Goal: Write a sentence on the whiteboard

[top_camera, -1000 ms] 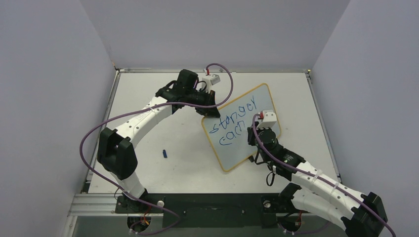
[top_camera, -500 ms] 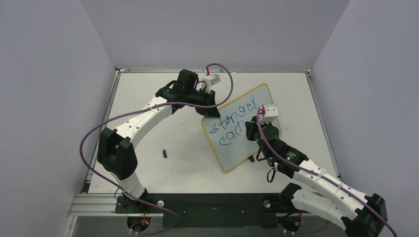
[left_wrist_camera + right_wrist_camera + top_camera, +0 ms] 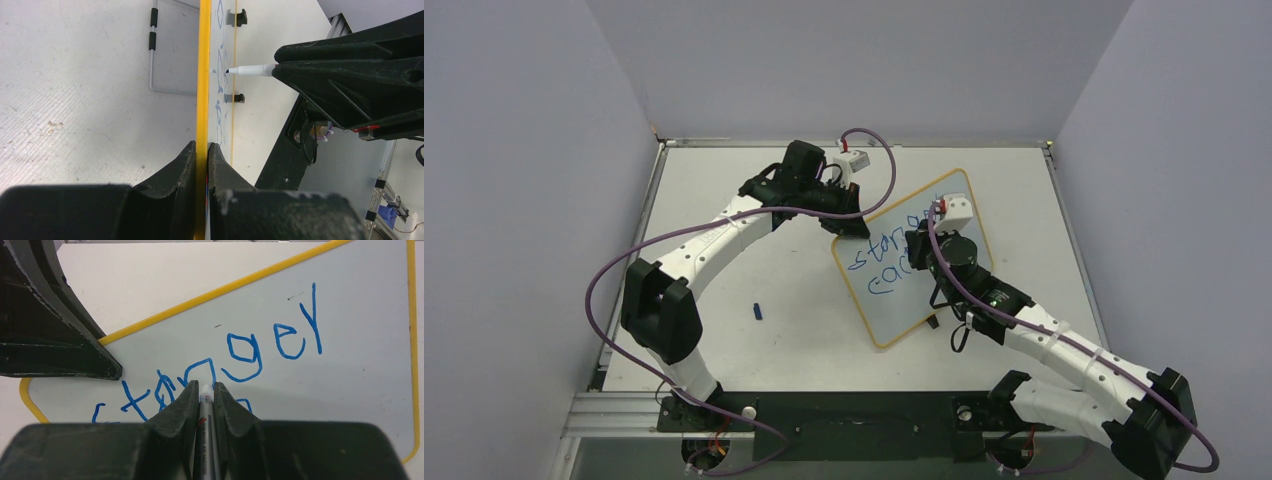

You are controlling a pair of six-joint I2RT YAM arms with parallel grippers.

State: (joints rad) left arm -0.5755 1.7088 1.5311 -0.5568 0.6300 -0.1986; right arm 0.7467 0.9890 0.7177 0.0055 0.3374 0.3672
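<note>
The whiteboard (image 3: 944, 215) stands tilted mid-table, its yellow frame seen edge-on in the left wrist view (image 3: 202, 75). My left gripper (image 3: 852, 222) is shut on the board's upper left frame edge (image 3: 201, 150). The sentence (image 3: 225, 360) is in blue: "stanger" on top and part of a second line, "ca" (image 3: 884, 282), below. No third line shows. My right gripper (image 3: 916, 250) is shut on a grey marker (image 3: 205, 410) in front of the board's middle (image 3: 205, 385). The marker tip (image 3: 229, 71) is at or very near the board face; I cannot tell whether it touches.
A small blue marker cap (image 3: 758, 311) lies on the table left of the board. The board's black feet (image 3: 239, 98) and a wire stand (image 3: 152, 50) rest on the table. Grey walls enclose the table on three sides.
My right gripper has moved left and slightly up across the board with the marker, from the right side to over the written words. The left arm and the board have not moved.
</note>
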